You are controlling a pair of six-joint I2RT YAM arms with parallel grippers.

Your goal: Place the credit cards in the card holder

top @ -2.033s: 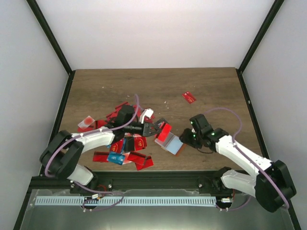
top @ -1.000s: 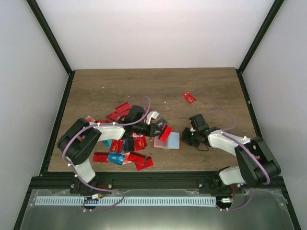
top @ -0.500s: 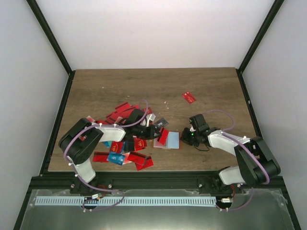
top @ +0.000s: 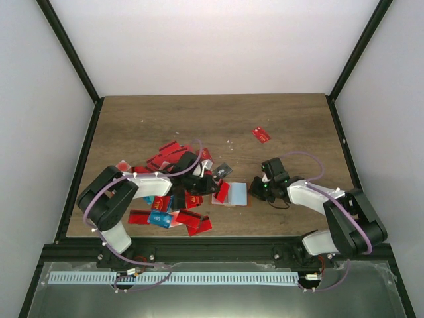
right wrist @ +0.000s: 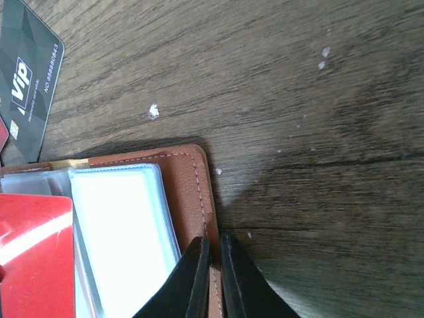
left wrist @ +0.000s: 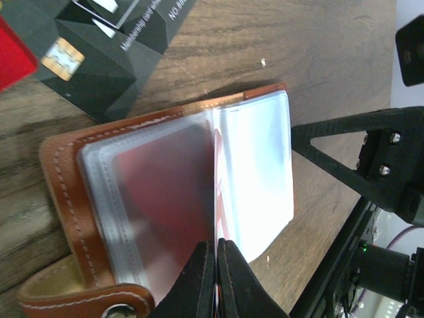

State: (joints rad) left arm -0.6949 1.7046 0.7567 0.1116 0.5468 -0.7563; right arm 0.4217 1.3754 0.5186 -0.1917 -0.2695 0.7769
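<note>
Both my arms reach low over the wooden table (top: 218, 119) and meet near its front middle, forearms almost level, wrists turned in toward each other. My left gripper (left wrist: 216, 268) is pinched tight on a red card (right wrist: 33, 252), which I hold on its edge over the open card holder (left wrist: 59, 172). My right gripper (right wrist: 211, 265) is clamped on the holder's right-hand leather rim, with that edge caught between its narrow black fingers.

The holder lies open and flat between the two grippers. It is tan-brown leather with pale stitching and rounded corners, and inside it has a stack of clear, glossy plastic sleeves (left wrist: 255, 172). The table is dark wood grain with a few pale specks.

My left wrist view sees the red card only as a thin line. It also shows a metal press stud (left wrist: 119, 310) on the holder's near flap. My right wrist view shows the same card's broad, shiny red face lying across the sleeves. A matte black card (right wrist: 26, 86) lies just beyond the holder. Only the top view shows the heap of credit cards (top: 187, 199) under my left forearm, and one stray red card (top: 261, 134) well apart toward the back.
</note>
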